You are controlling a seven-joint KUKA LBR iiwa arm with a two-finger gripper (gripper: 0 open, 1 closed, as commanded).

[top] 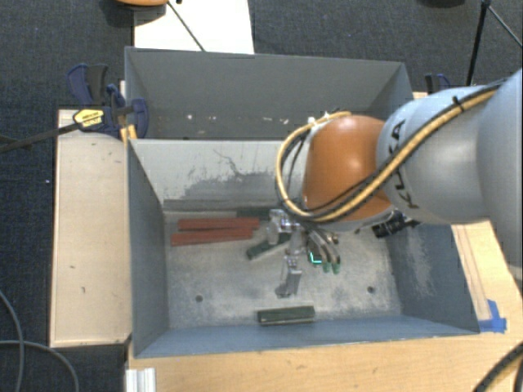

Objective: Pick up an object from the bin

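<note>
Candidate for the pick, as a loose thing near the pincer, is a dark flat bar (286, 315). It lies lengthwise against the near wall of the bin (151, 251), about midway along that wall.

- **Handling:** It appears stiff, thin, light and probably smooth-faced, so it is likely to slip.
- **Grip point:** Take hold across its short width at mid-length to prevent pivoting. The low profile and the adjacent wall leave little clearance.

The pincer (288, 282) hangs just beyond the bar, over the middle of the bin floor beside another dark bar, and is apart from the first. Whether it is released or clenched cannot be told.

Farther back, towards the view's left wall, lie at least two red-brown bars (211, 233). They are longer and thicker, and likewise appear rigid.

Count: dark flat bars, at least two; red-brown bars, at least two.
</note>
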